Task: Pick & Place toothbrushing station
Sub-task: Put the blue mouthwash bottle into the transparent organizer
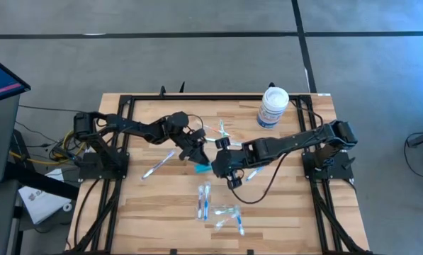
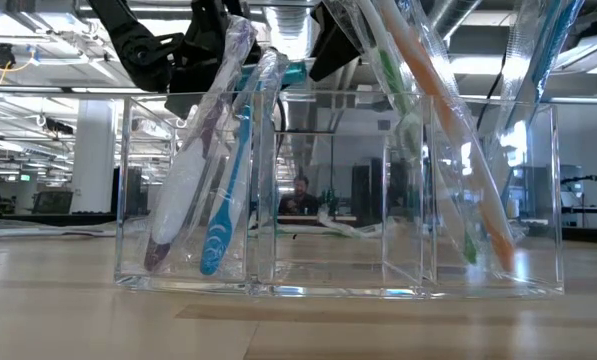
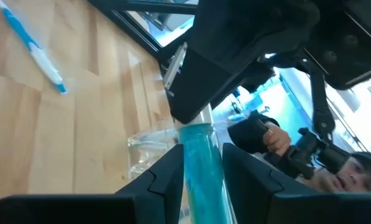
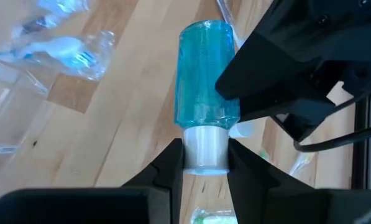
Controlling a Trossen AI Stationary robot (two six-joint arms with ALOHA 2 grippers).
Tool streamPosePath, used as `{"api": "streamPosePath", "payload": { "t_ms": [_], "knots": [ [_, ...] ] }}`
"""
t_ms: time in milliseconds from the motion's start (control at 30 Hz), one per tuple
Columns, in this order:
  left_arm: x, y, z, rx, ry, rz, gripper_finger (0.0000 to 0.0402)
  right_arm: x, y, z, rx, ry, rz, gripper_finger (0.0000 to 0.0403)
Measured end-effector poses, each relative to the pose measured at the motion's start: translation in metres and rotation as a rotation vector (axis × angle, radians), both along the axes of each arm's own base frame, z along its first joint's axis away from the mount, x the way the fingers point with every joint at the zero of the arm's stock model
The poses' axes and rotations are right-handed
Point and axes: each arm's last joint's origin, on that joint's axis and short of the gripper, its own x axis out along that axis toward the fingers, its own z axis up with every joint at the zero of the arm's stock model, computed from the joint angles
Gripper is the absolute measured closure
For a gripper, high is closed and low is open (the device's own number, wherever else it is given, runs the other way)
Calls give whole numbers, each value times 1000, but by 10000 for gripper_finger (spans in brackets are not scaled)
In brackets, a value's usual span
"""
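Note:
A short teal tube [image 1: 202, 168] with a white cap is held between both grippers above the middle of the table. My left gripper [image 1: 195, 153] is shut on its teal body and my right gripper [image 1: 217, 166] on its cap end. The tube also shows in the low view [image 2: 296, 72]. The clear tray [image 2: 338, 190] stands near the front edge, with several wrapped toothbrushes leaning upright in its compartments. A blue-white toothbrush [image 1: 158, 164] lies flat on the table to the left. My left gripper pinches the tube's teal body [image 3: 201, 165] between its two fingers; its dark fingers [image 4: 247, 81] also show on the body's side in the right wrist view. The tube is lifted clear of the table. My right gripper pinches the tube's white cap [image 4: 205, 149] between its two fingers, one on either side. The teal body [image 4: 204, 68] reaches forward from the cap, past the fingertips, to the left gripper. The tube is clear of the table.
A big white tub with a blue label [image 1: 273, 106] stands at the far right. Loose wrapped toothbrushes [image 1: 252, 174] lie at the far middle [image 1: 222, 131] and beside the right arm. A person [image 3: 334, 168] shows beyond the table.

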Motion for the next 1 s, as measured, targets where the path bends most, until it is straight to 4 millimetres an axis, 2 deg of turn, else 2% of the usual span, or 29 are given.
{"api": "streamPosePath", "payload": {
  "t_ms": [400,767,1000],
  "knots": [
    [-1,-4,0,-15,1,-60,294,1,-1,1,-6,-4,11,318],
    [-2,-6,-2,-29,18,-94,207,2,-6,2,-40,-18,9,318],
    [-2,-5,-2,-28,18,-90,202,4,-6,4,-52,-40,30,318]
  ]
}}
